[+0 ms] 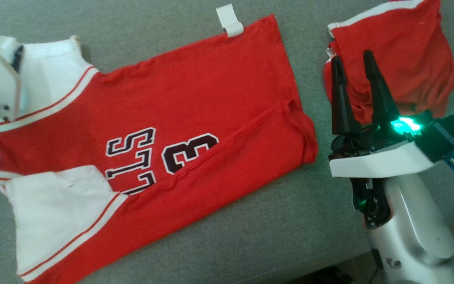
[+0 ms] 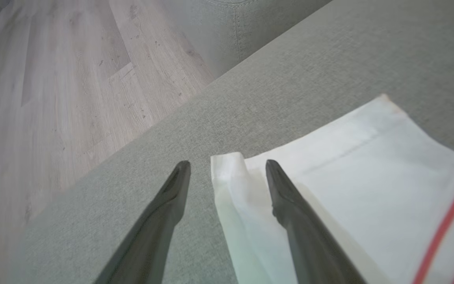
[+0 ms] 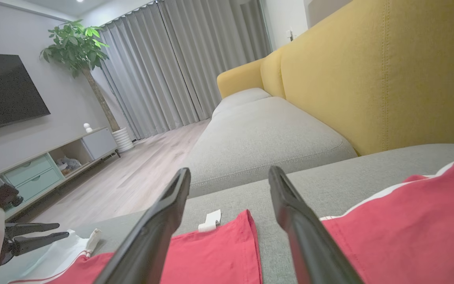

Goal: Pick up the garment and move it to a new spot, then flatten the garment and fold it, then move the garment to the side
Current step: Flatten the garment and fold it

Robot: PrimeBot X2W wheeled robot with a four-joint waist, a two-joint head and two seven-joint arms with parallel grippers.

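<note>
We see the red jersey [image 1: 195, 118] spread out on the grey sofa seat [image 1: 274, 221], number side up. Our left gripper [image 2: 227, 163] is released at the corner of the jersey's white sleeve [image 2: 349, 157], fingers wide apart, one above the cloth and the other above bare cushion, grasping nothing. Our right gripper [image 1: 352, 56] stands just beyond the jersey's hem, also released and empty, pointing at a second red garment [image 1: 404, 51] crumpled to the right of the jersey. A white tag [image 1: 230, 19] sticks out at the jersey's far hem corner.
</note>
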